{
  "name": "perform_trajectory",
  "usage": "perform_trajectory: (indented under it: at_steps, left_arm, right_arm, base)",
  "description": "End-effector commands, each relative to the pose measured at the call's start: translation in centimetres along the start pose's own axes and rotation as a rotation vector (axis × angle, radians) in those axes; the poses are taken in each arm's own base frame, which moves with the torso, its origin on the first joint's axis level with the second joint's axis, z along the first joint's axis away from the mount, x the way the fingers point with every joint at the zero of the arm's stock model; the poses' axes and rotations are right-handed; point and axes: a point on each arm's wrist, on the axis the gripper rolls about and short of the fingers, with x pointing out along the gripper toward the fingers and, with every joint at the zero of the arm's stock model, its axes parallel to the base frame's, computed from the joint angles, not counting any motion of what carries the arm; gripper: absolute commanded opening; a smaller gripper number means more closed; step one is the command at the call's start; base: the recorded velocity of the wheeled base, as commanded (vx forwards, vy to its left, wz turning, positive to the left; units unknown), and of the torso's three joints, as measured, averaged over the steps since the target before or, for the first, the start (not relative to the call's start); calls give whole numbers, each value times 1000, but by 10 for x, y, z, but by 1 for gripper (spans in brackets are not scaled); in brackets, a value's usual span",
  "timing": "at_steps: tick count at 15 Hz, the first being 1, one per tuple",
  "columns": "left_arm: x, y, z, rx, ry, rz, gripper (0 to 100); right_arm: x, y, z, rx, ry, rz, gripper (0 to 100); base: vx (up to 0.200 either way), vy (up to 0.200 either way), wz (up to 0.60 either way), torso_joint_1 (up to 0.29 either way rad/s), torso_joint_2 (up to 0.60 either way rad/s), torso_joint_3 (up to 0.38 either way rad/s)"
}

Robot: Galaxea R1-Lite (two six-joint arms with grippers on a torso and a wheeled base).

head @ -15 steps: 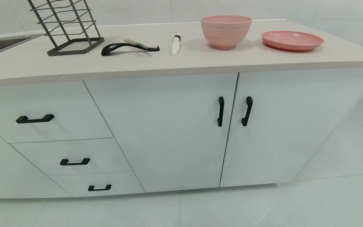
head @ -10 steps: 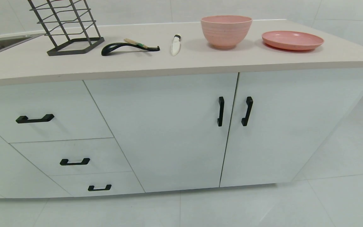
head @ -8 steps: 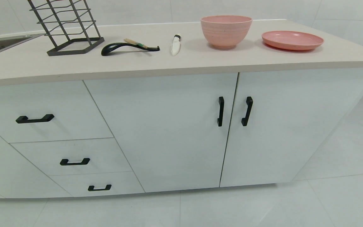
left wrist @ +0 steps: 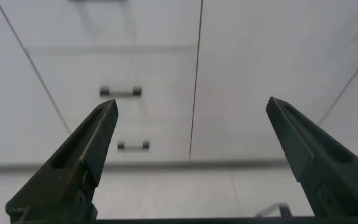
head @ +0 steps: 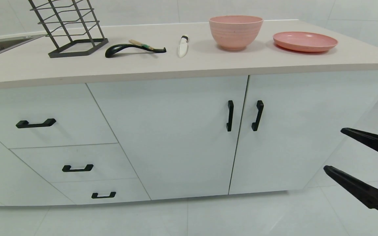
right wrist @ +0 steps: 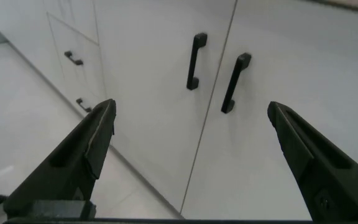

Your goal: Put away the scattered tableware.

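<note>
The pink bowl (head: 235,32) stands upright on the pale surface (head: 208,65), toward its back edge. Just to the right of the bowl lies the pink plate (head: 304,41), flat and not touching it. To the left of the bowl lies a white knife (head: 183,46) with its dark end pointing away from the robot. Further left of the bowl lies a black spoon (head: 126,49), and a thin wooden stick (head: 141,45) rests across its handle. Still further left of the bowl stands a dark wire rack (head: 72,29).

Below the bowl, two cabinet doors meet, each with a black vertical handle (head: 229,115). The right gripper (head: 332,149) hangs lower than the bowl and to its right, in front of the right door. Its jaws stand wide apart and hold nothing; they touch nothing.

The left gripper (left wrist: 191,102) faces the drawer fronts, which sit under the surface to the left of the bowl. Two drawer handles (left wrist: 120,92) show between its jaws, which are also spread wide and empty.
</note>
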Motion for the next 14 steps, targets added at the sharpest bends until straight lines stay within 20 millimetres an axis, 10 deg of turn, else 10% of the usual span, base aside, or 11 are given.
perform_trajectory:
  at_steps: [1,5,8,14]
  left_arm:
    - [-2,-2,18,26,-178,-53,100]
    - [9,-10,75,108,-150,-334,100]
    - [57,-17,125,232,-81,-567,100]
    - [144,-47,97,171,148,-943,100]
  right_arm:
    - [21,-12,-26,47,77,35,100]
    - [27,-16,-22,18,54,36,100]
    - [27,-15,-18,8,38,46,100]
    - [29,-8,-12,-2,5,81,100]
  base:
    - [0,0,0,0,0,0]
    - [0,0,0,0,0,0]
    - [0,0,0,0,0,0]
    - [0,0,0,0,0,0]
